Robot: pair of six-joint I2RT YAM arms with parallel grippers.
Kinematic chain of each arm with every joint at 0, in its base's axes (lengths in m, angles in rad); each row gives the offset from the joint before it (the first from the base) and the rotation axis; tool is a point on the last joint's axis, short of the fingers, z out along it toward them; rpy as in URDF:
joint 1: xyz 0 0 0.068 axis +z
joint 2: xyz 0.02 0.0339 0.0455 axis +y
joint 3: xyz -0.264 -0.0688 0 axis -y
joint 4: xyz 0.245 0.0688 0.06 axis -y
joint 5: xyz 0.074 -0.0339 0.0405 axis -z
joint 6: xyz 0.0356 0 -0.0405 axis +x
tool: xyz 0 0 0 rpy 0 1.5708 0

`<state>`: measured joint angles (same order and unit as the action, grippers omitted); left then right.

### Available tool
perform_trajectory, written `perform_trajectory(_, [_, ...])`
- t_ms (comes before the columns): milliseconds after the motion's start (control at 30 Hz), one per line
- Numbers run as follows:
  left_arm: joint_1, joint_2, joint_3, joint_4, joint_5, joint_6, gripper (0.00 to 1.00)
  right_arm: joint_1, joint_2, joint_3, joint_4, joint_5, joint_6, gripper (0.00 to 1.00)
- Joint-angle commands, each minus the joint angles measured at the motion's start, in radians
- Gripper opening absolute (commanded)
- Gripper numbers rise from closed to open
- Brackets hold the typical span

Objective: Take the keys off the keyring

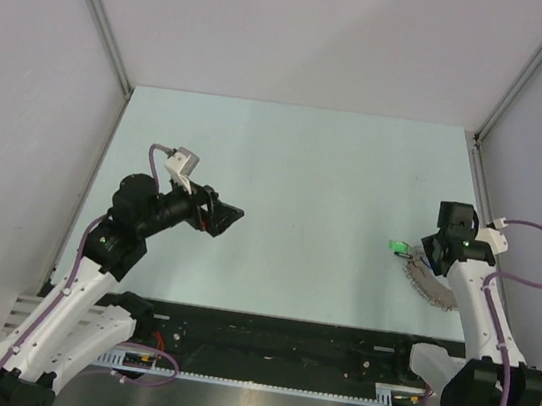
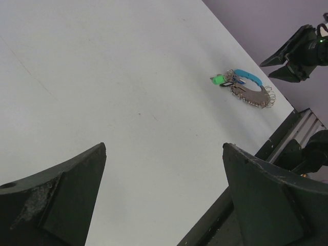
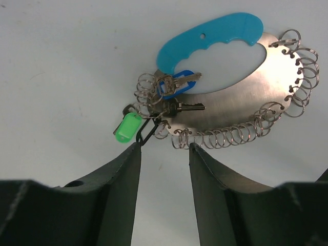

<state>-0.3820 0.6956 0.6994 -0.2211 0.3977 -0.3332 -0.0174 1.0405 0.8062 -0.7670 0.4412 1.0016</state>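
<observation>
The keys (image 3: 180, 84) lie on the table in a small bunch: one blue-headed, one dark-headed (image 3: 179, 106). They hang from a cluster of thin wire loops, the keyring (image 3: 148, 93), at the left edge of an oval metal plate (image 3: 241, 97) that carries a blue plastic piece (image 3: 210, 38). My right gripper (image 3: 165, 146) hovers just short of the bunch, jaws partly apart with nothing between them; its left fingertip (image 3: 136, 148) sits well above a black clip (image 3: 148, 130). From above, the right gripper (image 1: 430, 254) is over the keys (image 1: 415, 259). My left gripper (image 1: 224, 217) stands wide open, far left.
A green tag (image 3: 128, 128) hangs beside the black clip. Small wire rings (image 3: 302, 66) line the plate's rim. A black rail (image 1: 283, 336) runs along the table's near edge, close to the plate (image 1: 433, 286). Grey walls enclose the table.
</observation>
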Motion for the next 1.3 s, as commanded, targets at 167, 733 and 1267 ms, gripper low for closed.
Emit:
perform_trajectory(167, [0.000,-0.007,0.002,0.011,0.000,-0.012,1.00,-0.107,0.171,-0.018,0.170,-0.190,0.034,0.43])
perform_trajectory(733, [-0.005,-0.007,-0.001,0.009,-0.010,-0.012,1.00,-0.088,0.398,-0.021,0.216,-0.228,0.144,0.41])
perform_trajectory(1267, [-0.005,0.010,-0.001,0.011,-0.008,-0.013,1.00,-0.067,0.443,-0.021,0.265,-0.268,0.082,0.11])
